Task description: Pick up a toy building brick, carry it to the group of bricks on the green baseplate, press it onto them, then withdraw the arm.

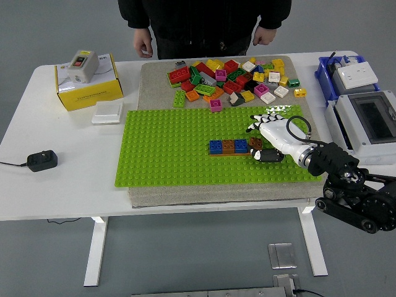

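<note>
Landmark = green baseplate, mid bench. Going L to R.

Far L of plate: black plug near the bench's L edge; yellow box w/ a grey switch on top, up-left of plate; small white square just off plate's top-left corner.

Beyond plate's far edge: loose brick pile on the grey mat. A person stands past that, hands hanging, not touching anything.

On plate, R of centre: short brick row, blue, brown, blue. At its R end sits a brown brick, the task piece, touching or nearly touching the row.

Right robot hand is over that brown brick, thumb low on the near side, other fingers fanned toward the pile. Looks open, not gripping the brick; contact partly hidden so not 100% sure.

R of plate: blue tray w/ white socket, grey enclosure.

Left arm not visible.

Step, I'd judge: withdrawing. To do well: no sideways shove that'd skew the row; lift clear w/o snagging.
</note>
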